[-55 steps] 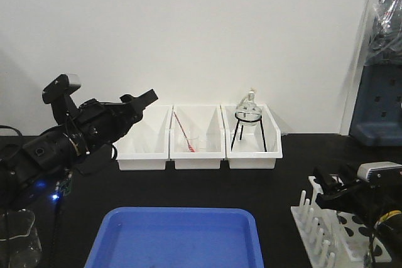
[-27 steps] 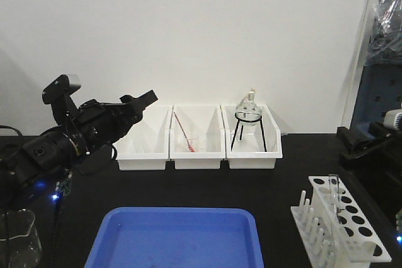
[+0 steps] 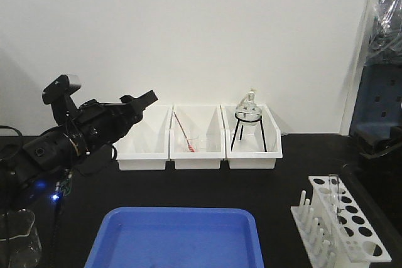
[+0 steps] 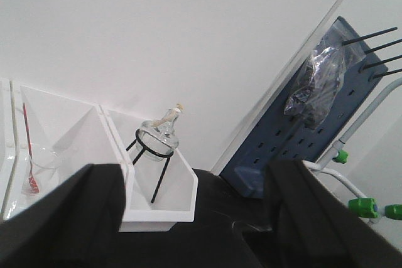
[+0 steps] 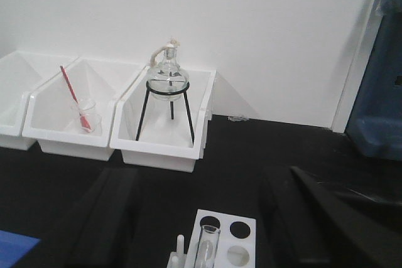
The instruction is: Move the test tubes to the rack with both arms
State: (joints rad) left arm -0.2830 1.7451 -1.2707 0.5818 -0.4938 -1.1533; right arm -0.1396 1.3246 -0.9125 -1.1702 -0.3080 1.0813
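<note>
Rack [image 3: 339,224] sits lower right of the front view, one tube [image 3: 333,187] standing in a back hole; it also shows at the bottom of the right wrist view [image 5: 207,243]. We see no other tubes, so we judge the next step is fetching one: grip it mid-length, keep it upright, lower straight into a free hole. Left gripper [image 4: 188,211]: jaws spread wide, empty. Right gripper [image 5: 207,218]: also parted, holding nothing, above the rack.

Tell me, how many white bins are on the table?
3, in a row by the back wall: the left bin looks empty, the middle bin holds a small beaker with a red stick, and the right bin holds a glass flask on a black tripod.
</note>
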